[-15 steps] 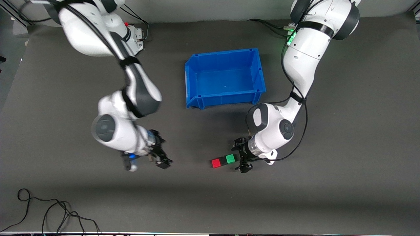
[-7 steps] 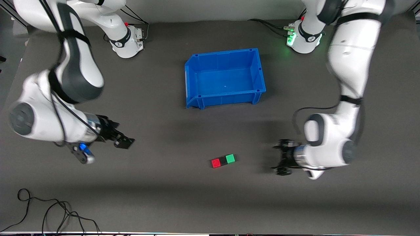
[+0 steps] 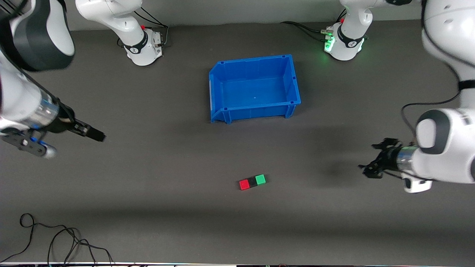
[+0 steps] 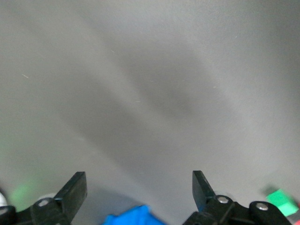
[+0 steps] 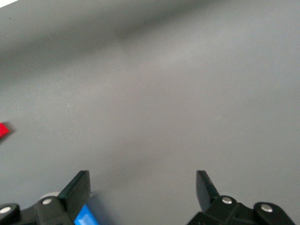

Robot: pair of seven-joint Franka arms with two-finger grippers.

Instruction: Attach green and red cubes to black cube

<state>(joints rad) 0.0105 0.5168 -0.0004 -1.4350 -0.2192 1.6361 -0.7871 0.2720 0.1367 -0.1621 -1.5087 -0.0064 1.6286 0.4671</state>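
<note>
The red cube (image 3: 243, 184), the black cube (image 3: 252, 181) and the green cube (image 3: 261, 179) lie touching in one row on the grey mat, the black one in the middle. My left gripper (image 3: 371, 160) is open and empty, up over the mat toward the left arm's end of the table, well apart from the row. Its wrist view shows open fingers (image 4: 139, 180) and the green cube (image 4: 281, 200) at the edge. My right gripper (image 3: 97, 136) is open and empty over the mat toward the right arm's end. Its wrist view shows open fingers (image 5: 143, 180) and a sliver of the red cube (image 5: 2, 130).
An empty blue bin (image 3: 219, 92) stands at mid table, farther from the front camera than the cubes; a corner of it shows in the left wrist view (image 4: 133, 216). A black cable (image 3: 55, 237) lies at the mat's near edge toward the right arm's end.
Both arms have swung away from the cube row, each toward its own end of the table. The three cubes have stayed in place, joined.
</note>
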